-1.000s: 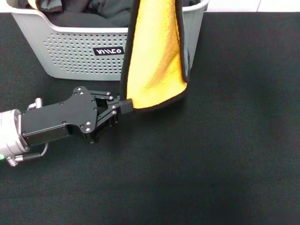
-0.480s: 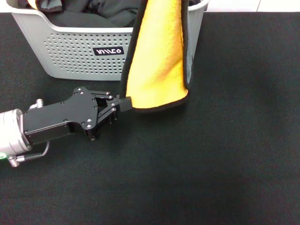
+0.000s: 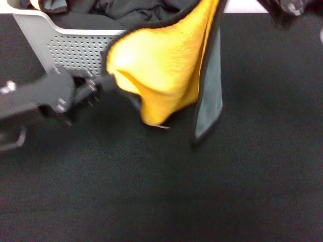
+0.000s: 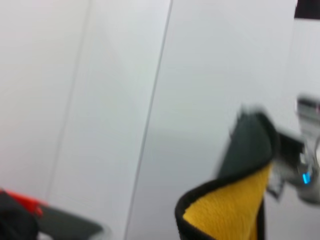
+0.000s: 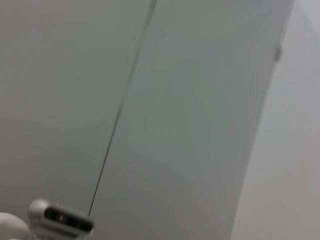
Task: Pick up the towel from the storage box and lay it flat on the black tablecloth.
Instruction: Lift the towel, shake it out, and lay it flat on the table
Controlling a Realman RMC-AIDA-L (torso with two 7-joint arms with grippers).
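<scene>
The towel (image 3: 161,65) hangs in the air in front of the storage box (image 3: 65,45), orange-yellow side toward me, with a strip of its dark grey side (image 3: 209,101) showing. My left gripper (image 3: 103,81) is shut on the towel's lower left corner and holds it out to the left, above the black tablecloth (image 3: 202,191). The towel's upper end runs out of the head view at the top. In the left wrist view the towel (image 4: 225,215) rises to my right gripper (image 4: 282,150), which holds its upper edge.
Plain dark cloths (image 3: 126,10) lie inside the storage box at the back left. A dark part of my right arm (image 3: 285,7) shows at the top right. The tablecloth spreads wide in front and to the right.
My left gripper has pulled the towel's lower corner up and to the left, spreading the towel out. The grey side now shows and the box's label is covered.
</scene>
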